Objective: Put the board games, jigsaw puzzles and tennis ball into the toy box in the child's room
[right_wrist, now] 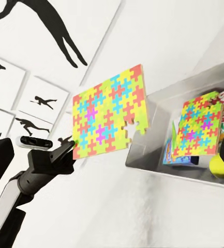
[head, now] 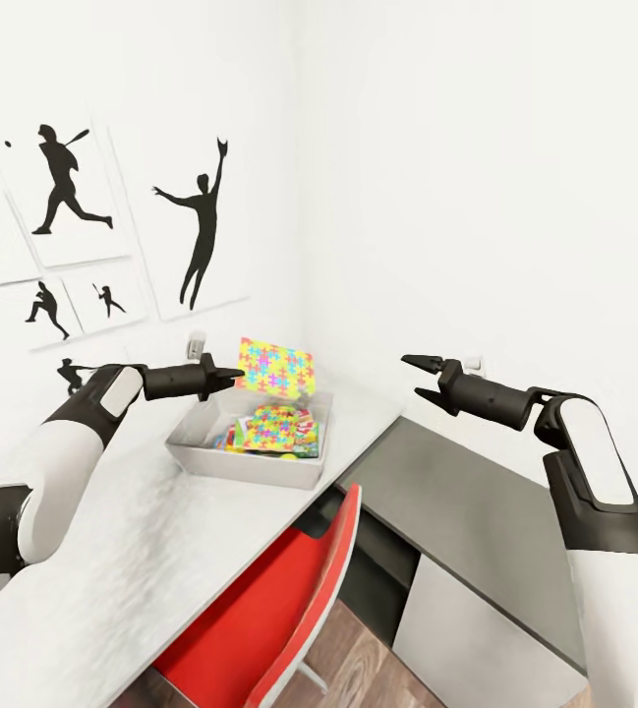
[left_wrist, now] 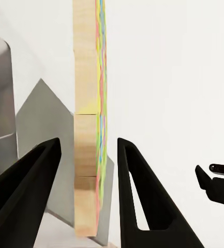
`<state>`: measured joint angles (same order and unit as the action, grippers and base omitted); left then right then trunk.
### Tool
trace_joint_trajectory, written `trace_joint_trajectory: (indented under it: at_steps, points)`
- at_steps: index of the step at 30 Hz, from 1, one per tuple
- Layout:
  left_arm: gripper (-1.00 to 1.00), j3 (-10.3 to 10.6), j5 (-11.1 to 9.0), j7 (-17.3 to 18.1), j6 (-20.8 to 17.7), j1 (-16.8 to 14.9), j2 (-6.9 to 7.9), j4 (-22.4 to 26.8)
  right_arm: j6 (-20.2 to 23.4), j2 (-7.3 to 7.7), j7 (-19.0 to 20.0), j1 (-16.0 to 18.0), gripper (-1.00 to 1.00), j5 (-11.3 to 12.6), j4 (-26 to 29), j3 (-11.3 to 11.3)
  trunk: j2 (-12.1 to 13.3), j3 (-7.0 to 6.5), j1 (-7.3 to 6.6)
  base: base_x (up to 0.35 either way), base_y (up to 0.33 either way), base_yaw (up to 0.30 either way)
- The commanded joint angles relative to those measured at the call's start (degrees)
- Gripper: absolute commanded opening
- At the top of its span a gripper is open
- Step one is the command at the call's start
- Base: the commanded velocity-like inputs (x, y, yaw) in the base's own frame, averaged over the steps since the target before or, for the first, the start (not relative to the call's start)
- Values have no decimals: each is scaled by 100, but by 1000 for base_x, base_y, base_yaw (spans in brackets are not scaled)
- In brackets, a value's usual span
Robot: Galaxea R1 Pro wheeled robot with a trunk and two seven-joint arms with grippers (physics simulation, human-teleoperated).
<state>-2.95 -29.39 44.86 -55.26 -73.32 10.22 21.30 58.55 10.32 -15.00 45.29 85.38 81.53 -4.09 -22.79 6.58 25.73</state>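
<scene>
Left gripper (head: 228, 378) pinches a jigsaw puzzle (head: 275, 368) above the toy box (head: 250, 462), whose contents overlap indistinctly; right gripper (head: 415, 377) spread, empty.

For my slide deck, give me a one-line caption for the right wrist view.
Left end effector holds a jigsaw puzzle above the toy box, where another puzzle already lies.

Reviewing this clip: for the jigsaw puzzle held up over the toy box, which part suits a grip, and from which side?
The jigsaw puzzle is a thin flat square, standing on edge above the toy box. Pinch it across its thickness at one edge, coming edge-on from the side, as the left pincer does, with one finger facing each face.
</scene>
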Motion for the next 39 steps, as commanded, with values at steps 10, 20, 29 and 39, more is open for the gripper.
trace_joint_trajectory:
  at_steps: [10,20,29,39]
  points:
    - [-100,-33,29,37,-20,75,-2,-3,49,0,-64,5,100,57,-4,5,-13,13,6,74,-15,0]
    - [-100,-37,27,48,-21,89,-2,-3,51,-1,-64,6,100,57,-6,5,-13,13,6,60,0,0]
    - [-100,-38,35,46,-20,167,-2,-4,53,-4,-71,6,100,35,-12,6,-13,13,6,103,0,0]
    - [-100,8,84,1,334,228,17,-743,60,4,-76,6,100,17,-30,5,-13,13,6,5,0,0]
